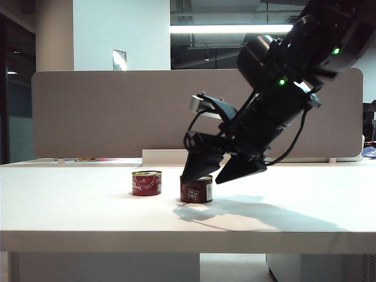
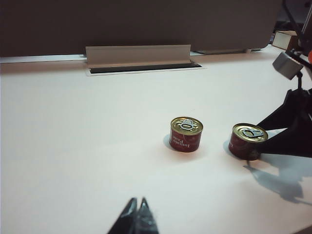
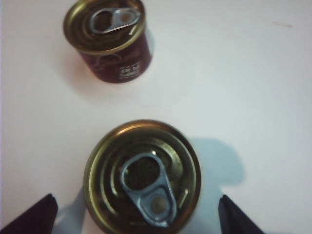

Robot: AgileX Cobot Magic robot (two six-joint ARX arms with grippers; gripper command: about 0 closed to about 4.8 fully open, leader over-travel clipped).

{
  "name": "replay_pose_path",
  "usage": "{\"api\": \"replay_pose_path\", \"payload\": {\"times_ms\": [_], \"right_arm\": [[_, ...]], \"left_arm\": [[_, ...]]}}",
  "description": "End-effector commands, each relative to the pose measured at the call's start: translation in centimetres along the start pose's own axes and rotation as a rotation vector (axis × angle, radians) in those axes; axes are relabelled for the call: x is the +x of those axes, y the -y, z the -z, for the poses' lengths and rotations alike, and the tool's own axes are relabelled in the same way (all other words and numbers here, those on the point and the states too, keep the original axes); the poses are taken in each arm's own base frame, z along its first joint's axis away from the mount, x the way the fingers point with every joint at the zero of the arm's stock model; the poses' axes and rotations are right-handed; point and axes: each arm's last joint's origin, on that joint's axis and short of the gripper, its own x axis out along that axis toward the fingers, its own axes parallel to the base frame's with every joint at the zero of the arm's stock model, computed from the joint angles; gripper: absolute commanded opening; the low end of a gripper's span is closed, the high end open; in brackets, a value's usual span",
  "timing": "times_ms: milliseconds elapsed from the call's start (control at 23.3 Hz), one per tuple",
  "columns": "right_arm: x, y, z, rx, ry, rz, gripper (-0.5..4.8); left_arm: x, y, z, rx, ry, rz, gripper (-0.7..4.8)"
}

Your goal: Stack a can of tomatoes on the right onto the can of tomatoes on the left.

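On the long white table (image 1: pixel 70 205) in front of the grey partition (image 1: pixel 106 111), the right gripper (image 1: pixel 222 169) hangs tilted over the right can of tomatoes (image 1: pixel 197 189), its jaws spread wide with one finger on either side of the can's gold pull-tab lid and neither touching it. The left can of tomatoes (image 1: pixel 146 183) stands upright just beside it, apart. The left gripper (image 2: pixel 137 218) sits low over the table, well back from both cans, fingertips pressed together.
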Motion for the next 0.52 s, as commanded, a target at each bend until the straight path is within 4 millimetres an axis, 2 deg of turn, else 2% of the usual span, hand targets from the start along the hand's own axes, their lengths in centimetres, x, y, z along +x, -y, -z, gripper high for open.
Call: {"api": "replay_pose_path", "payload": {"times_ms": [43, 387, 430, 473, 516], "right_arm": [[0.7, -0.6, -0.5, -0.029, 0.057, 0.014, 4.79], [2.7, -0.9, 0.1, -0.048, 0.087, 0.089, 4.79], [2.7, -0.9, 0.2, -0.047, 0.085, 0.090, 4.60], [2.7, -0.9, 0.1, -0.048, 0.090, 0.089, 4.05], [2.7, -0.9, 0.1, -0.049, 0.093, 0.088, 3.76]], "left_arm": [[0.0, 0.0, -0.2, 0.004, 0.008, 0.006, -0.06], [0.0, 0.0, -0.2, 0.004, 0.009, 0.006, -0.06], [0.0, 0.0, -0.2, 0.004, 0.009, 0.006, -0.06], [0.0, 0.0, -0.2, 0.004, 0.009, 0.005, -0.06], [0.0, 0.0, -0.2, 0.004, 0.009, 0.005, -0.06]]}}
